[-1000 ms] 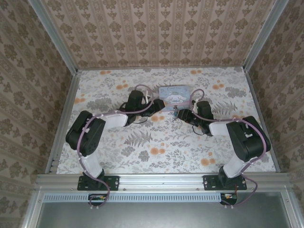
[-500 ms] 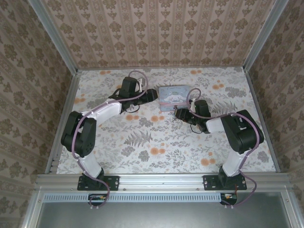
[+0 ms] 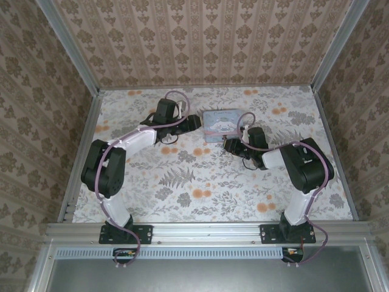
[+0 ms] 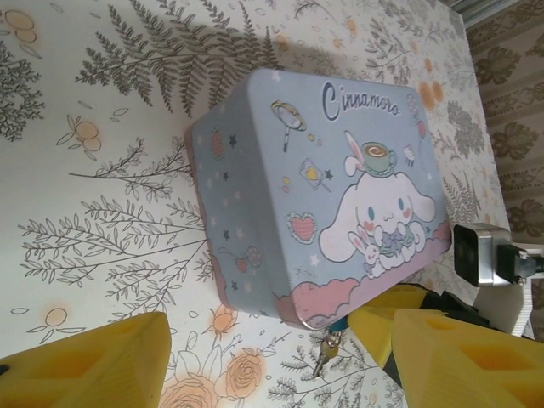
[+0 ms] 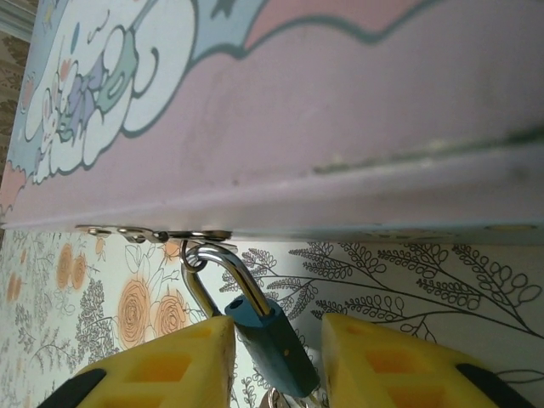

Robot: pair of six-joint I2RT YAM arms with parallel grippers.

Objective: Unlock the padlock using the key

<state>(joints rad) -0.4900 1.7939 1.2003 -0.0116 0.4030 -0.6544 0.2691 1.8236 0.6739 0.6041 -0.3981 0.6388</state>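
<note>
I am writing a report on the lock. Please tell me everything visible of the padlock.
The padlock is small, with a teal body that looks like painted metal and a silver shackle. The shackle passes through a metal loop at the edge of the tin, and the body sits at a slant. It lies between the yellow fingers of the right gripper, with a gap on one side. I cannot tell whether it is locked.

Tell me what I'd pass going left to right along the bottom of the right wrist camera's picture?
One yellow fingertip, the padlock, the other yellow fingertip. The tin spans the whole width above, so it is left out.
</note>
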